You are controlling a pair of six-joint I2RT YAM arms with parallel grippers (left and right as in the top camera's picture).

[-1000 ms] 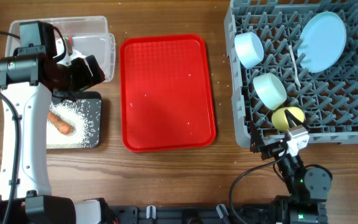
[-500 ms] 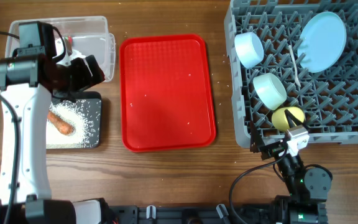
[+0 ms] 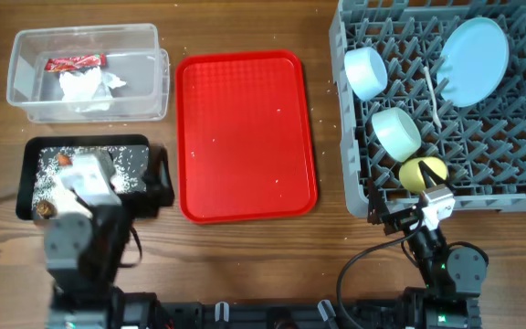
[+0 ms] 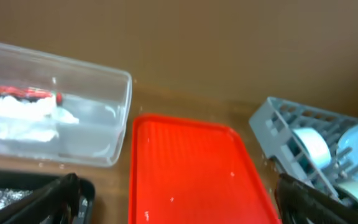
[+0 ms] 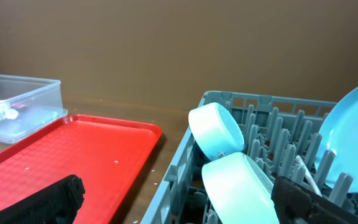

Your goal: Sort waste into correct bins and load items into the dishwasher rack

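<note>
While both arms are raised at the near edge of the desk [image 3: 245, 251], the sorting looks to me all but done. The left tool [image 4: 178, 186] is spread wide with nothing between its fingers, and so is the right tool [image 5: 178, 186]. Just past the left arm, the black tray [image 3: 89, 141] holds white rice [image 3: 131, 160]; the arm hides part of it. The flat red tray [image 3: 245, 183] is bare but for a few white specks. Beyond, the clear tub [image 3: 12, 91] holds the red wrapper [image 3: 76, 63] and tissue [image 3: 85, 87]. On the right, the grey rack [image 3: 350, 183] carries the yellow cup [image 3: 425, 171], two bowls [image 3: 366, 71], the spoon [image 3: 432, 91] and the plate [image 3: 473, 59]. I judge the carrot still remains in the black tray; the next move is drawing the left arm back to rest.
</note>
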